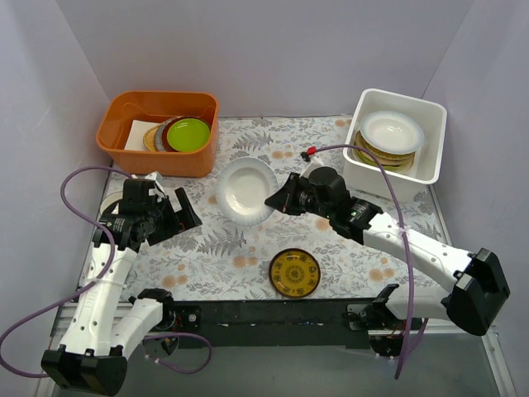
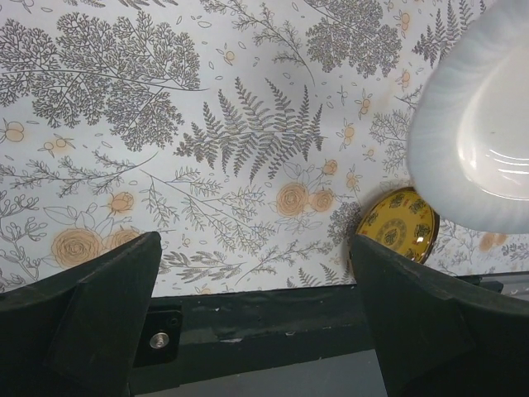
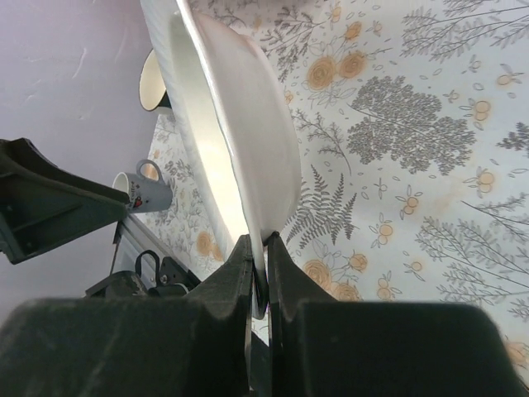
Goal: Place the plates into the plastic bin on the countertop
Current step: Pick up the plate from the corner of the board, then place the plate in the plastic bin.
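The right tool [image 1: 273,199] is pinching the white plate [image 1: 245,189] by its rim, over the middle of the worktop [image 1: 211,252]. In the right wrist view the two fingers [image 3: 240,273] are pressing together on the thin edge. The plate is showing nearly edge-on to that camera, its far side hanging free. In the left wrist view it is looming large above the print, so it is looking lifted, though I cannot tell whether its far edge is clear of the surface. The bin [image 1: 390,176] is sitting at the back right, well apart from the plate. It is already carrying a stack [image 1: 387,139] with a plain white plate on top. The amber plate [image 1: 295,272] is lying flat near the front edge. The left tool [image 1: 171,207] is hovering spread and empty at the left, near the orange tub [image 1: 116,142].

The step in hand is, I judge, carrying the white plate to the bin. The grip is taking only a narrow bite of rim, so the plate is liable to pivot or slip if swung fast. Moving slowly and raising it enough to clear the bin's thick rim is the safe way. Levelling it over the stack, lowering until it is almost resting there, and only then spreading the fingers is better than dropping it, since plate on plate may chip. The cable [image 1: 372,157] looping across the bin is worth watching too.
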`<state>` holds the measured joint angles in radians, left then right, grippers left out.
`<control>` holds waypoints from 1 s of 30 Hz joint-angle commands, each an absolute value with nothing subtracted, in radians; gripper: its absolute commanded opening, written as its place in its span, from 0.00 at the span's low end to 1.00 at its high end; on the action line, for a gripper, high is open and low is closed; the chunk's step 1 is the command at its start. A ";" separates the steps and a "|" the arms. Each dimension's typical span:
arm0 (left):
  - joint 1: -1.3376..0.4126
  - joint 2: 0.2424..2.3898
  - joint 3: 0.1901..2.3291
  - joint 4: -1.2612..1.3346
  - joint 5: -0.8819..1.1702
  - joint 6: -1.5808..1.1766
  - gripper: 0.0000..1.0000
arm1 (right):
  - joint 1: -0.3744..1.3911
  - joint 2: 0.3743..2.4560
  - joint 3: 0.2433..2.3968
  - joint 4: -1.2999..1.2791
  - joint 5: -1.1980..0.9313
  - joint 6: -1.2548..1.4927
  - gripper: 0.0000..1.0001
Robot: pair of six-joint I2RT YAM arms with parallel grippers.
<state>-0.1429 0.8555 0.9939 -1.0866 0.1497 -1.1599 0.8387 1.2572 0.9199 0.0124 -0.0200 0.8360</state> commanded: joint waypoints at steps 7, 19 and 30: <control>-0.138 0.881 0.927 -0.993 0.219 -1.167 0.98 | 0.713 1.083 1.020 -0.097 0.017 0.758 0.01; -0.282 0.962 0.858 -0.893 0.175 -1.250 0.98 | 0.428 1.052 1.071 -0.186 -0.169 0.692 0.01; -0.636 1.147 0.914 -0.854 -0.047 -1.423 0.98 | 0.088 1.100 1.097 -0.192 -0.382 0.647 0.01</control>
<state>-0.5793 1.1282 0.8658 -0.8841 0.0498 -1.3567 0.1661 1.1027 1.0073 -0.2977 -0.2695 0.6754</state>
